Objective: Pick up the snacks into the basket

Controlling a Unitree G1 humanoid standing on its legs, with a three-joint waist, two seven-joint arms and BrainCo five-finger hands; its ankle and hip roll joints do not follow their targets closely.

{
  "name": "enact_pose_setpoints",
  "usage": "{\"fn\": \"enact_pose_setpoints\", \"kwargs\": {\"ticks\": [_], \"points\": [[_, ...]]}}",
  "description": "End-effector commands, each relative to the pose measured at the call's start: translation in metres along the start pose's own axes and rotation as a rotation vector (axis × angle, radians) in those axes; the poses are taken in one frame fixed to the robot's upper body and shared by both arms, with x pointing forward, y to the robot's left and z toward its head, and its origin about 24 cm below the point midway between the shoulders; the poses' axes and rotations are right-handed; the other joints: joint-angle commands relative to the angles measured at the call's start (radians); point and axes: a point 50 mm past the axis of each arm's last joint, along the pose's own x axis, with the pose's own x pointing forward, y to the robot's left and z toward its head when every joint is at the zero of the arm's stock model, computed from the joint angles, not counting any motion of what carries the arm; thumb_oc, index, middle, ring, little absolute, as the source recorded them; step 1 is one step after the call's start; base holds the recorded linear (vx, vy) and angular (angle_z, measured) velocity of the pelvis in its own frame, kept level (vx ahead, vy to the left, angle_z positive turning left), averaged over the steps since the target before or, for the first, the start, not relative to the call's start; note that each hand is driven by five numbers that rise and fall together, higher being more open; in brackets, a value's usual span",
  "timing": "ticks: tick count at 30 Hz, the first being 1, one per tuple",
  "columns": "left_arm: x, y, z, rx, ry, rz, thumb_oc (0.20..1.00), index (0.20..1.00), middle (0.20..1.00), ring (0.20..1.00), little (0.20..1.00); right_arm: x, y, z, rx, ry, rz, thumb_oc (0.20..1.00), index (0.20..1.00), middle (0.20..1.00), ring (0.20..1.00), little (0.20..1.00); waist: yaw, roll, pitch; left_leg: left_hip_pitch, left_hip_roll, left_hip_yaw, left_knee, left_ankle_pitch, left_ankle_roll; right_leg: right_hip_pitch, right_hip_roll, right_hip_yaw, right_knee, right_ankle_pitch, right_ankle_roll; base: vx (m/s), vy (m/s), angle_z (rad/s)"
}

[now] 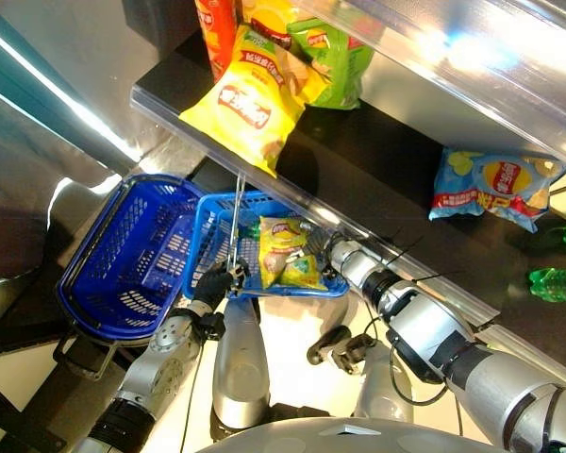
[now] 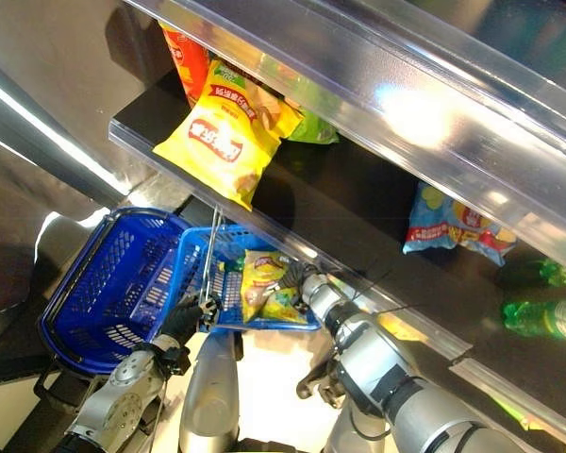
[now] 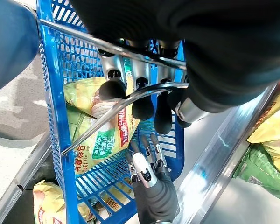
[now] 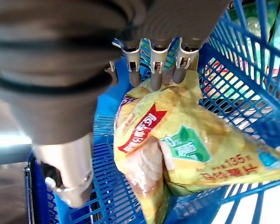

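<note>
Two blue baskets sit below the shelf edge. The small basket (image 1: 210,229), nearer the shelf, holds a yellow-and-green chip bag (image 1: 286,252); a second yellowish bag (image 3: 44,205) shows through its mesh in the left wrist view, though whether that one lies inside or beneath cannot be told. The large basket (image 1: 123,260) stands just beside it on the robot's left, and nothing can be made out in it.

The chip bag leans against the small basket's wall, its long axis running from the shelf side down toward the robot, one narrow end toward the shelf and the other at the basket's near rim. Its printed face is turned up and outward.

The left hand (image 1: 214,288) is curled round the small basket's wire handle (image 3: 130,98) — the dark fingertips hook over the metal bar in the left wrist view. The right hand (image 2: 297,275) reaches into the same basket; its fingers (image 4: 151,65) lie straight against the upper end of the bag, not wrapped about it, with the thumb standing apart.

On the dark shelf (image 1: 377,151) above, a big yellow bag (image 1: 245,109) hangs over the front edge, with a green bag (image 1: 335,57) and a red packet (image 1: 215,28) behind it. Farther along lie a blue bag (image 1: 495,184) and green bottles (image 1: 557,281).
</note>
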Motion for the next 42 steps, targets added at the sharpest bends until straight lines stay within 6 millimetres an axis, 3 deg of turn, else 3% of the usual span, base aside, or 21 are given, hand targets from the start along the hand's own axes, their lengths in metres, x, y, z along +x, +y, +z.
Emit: {"fn": "enact_pose_setpoints", "kwargs": {"ticks": [1, 7, 12, 13, 16, 20, 22, 23, 30, 36, 42], "points": [[-0.019, -0.067, 0.081, -0.171, -0.467, -0.321, 0.200, 0.200, 0.200, 0.200, 0.200, 0.000, -0.009, 0.034, 0.072, -0.156, -0.006, 1.000, 1.000, 1.000, 1.000, 1.000, 0.054, 0.047, -0.078, 0.038, 0.007, 0.008, -0.020, -0.010, 0.043, -0.054, -0.049, 0.052, -0.013, 0.272, 0.166, 0.00, 0.000, 0.00], [-0.021, -0.060, 0.081, -0.172, -0.479, -0.277, 0.200, 0.200, 0.200, 0.200, 0.200, -0.008, 0.004, 0.052, 0.142, -0.304, 0.070, 1.000, 1.000, 1.000, 1.000, 1.000, 0.032, 0.034, -0.075, 0.047, 0.006, 0.018, -0.020, -0.013, 0.042, -0.060, -0.059, 0.063, -0.007, 0.282, 0.171, 0.00, 0.000, 0.00], [-0.020, -0.051, 0.079, -0.151, -0.484, -0.222, 0.200, 0.200, 0.200, 0.200, 0.200, -0.024, 0.015, 0.054, 0.277, -0.429, 0.170, 1.000, 1.000, 1.000, 1.000, 1.000, 0.007, 0.019, -0.069, 0.058, 0.007, 0.027, -0.024, -0.016, 0.041, -0.058, -0.067, 0.070, -0.007, 0.291, 0.176, 0.00, 0.004, -0.01], [-0.018, -0.047, 0.076, -0.138, -0.474, -0.201, 0.200, 0.200, 0.200, 0.200, 0.200, -0.032, 0.027, 0.044, 0.420, -0.453, 0.256, 1.000, 1.000, 1.000, 1.000, 1.000, -0.004, 0.013, -0.068, 0.064, 0.005, 0.030, -0.024, -0.019, 0.042, -0.056, -0.069, 0.073, -0.007, 0.297, 0.179, 0.02, 0.022, -0.03], [-0.015, -0.042, 0.068, -0.107, -0.445, -0.180, 0.200, 0.200, 0.200, 0.200, 0.200, -0.042, 0.038, 0.023, 0.625, -0.450, 0.344, 1.000, 1.000, 1.000, 1.000, 1.000, -0.021, 0.008, -0.076, 0.074, 0.003, 0.035, -0.028, -0.022, 0.042, -0.051, -0.074, 0.074, -0.010, 0.303, 0.182, 0.03, 0.025, -0.05], [-0.008, -0.029, 0.056, -0.067, -0.395, -0.114, 0.200, 0.200, 0.200, 0.200, 0.200, -0.053, 0.048, -0.015, 0.779, -0.384, 0.362, 1.000, 1.000, 1.000, 1.000, 1.000, -0.055, -0.004, -0.090, 0.102, -0.001, 0.048, -0.045, -0.022, 0.041, -0.036, -0.074, 0.086, -0.027, 0.318, 0.188, 0.04, 0.046, -0.06], [-0.007, -0.027, 0.052, -0.060, -0.380, -0.101, 0.200, 0.200, 0.200, 0.200, 0.200, -0.056, 0.049, -0.022, 0.760, -0.368, 0.360, 1.000, 1.000, 1.000, 1.000, 1.000, -0.061, -0.005, -0.095, 0.111, -0.001, 0.054, -0.052, -0.021, 0.041, -0.032, -0.073, 0.090, -0.034, 0.321, 0.189, 0.05, 0.042, -0.18], [-0.004, -0.022, 0.044, -0.041, -0.345, -0.079, 0.200, 0.200, 0.200, 0.200, 0.200, -0.061, 0.050, -0.047, 0.779, -0.298, 0.324, 1.000, 1.000, 1.000, 1.000, 1.000, -0.085, -0.011, -0.109, 0.132, -0.002, 0.064, -0.068, -0.020, 0.043, -0.021, -0.071, 0.100, -0.052, 0.335, 0.192, 0.05, 0.048, -0.18], [0.004, -0.007, 0.020, -0.007, -0.245, 0.007, 0.200, 0.200, 0.200, 0.200, 0.200, -0.074, 0.048, -0.110, 0.788, -0.111, 0.192, 1.000, 1.000, 1.000, 1.000, 1.000, -0.158, -0.022, -0.156, 0.194, -0.010, 0.097, -0.128, -0.011, 0.047, 0.001, -0.069, 0.130, -0.108, 0.389, 0.210, 0.06, 0.060, -0.19], [0.008, 0.004, -0.006, -0.001, -0.144, 0.086, 0.200, 0.200, 0.200, 0.200, 0.200, -0.087, 0.045, -0.153, 0.829, 0.026, 0.068, 1.000, 1.000, 1.000, 1.000, 1.000, -0.209, -0.024, -0.194, 0.248, -0.029, 0.122, -0.187, -0.002, 0.052, 0.027, -0.062, 0.157, -0.164, 0.432, 0.218, 0.06, 0.053, -0.22], [0.007, 0.017, -0.037, -0.006, -0.025, 0.184, 0.200, 0.200, 0.200, 0.200, 0.200, -0.099, 0.050, -0.195, 0.836, 0.214, -0.052, 1.000, 1.000, 1.000, 1.000, 1.000, -0.238, -0.024, -0.250, 0.324, -0.068, 0.160, -0.312, 0.036, 0.051, 0.085, -0.029, 0.170, -0.302, 0.469, 0.221, 0.07, 0.030, -0.22]]}}
